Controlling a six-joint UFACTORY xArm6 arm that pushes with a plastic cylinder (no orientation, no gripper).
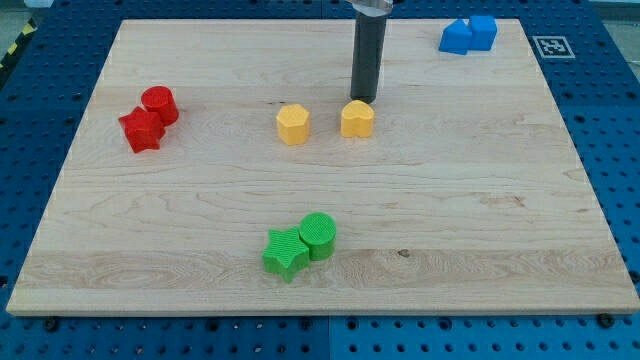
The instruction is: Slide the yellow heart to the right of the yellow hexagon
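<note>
Yellow plastic heart block (pixel 357 118) sits on light wood tabletop (pixel 480 200), near and to view's right of yellow plastic hexagon block (pixel 293 125). My tip (pixel 363 99) just behind heart's top edge. No hand fitted, so none to spread or press. Step looks near done; next move: small trim or retreat w/o nudging.

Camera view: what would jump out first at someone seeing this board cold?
The dark rod comes down from the view's top, my tip just above the yellow heart, which sits right of the yellow hexagon with a gap between them. Around them are colour pairs: red blocks at the left, green blocks at the bottom, blue blocks at the top right.
</note>
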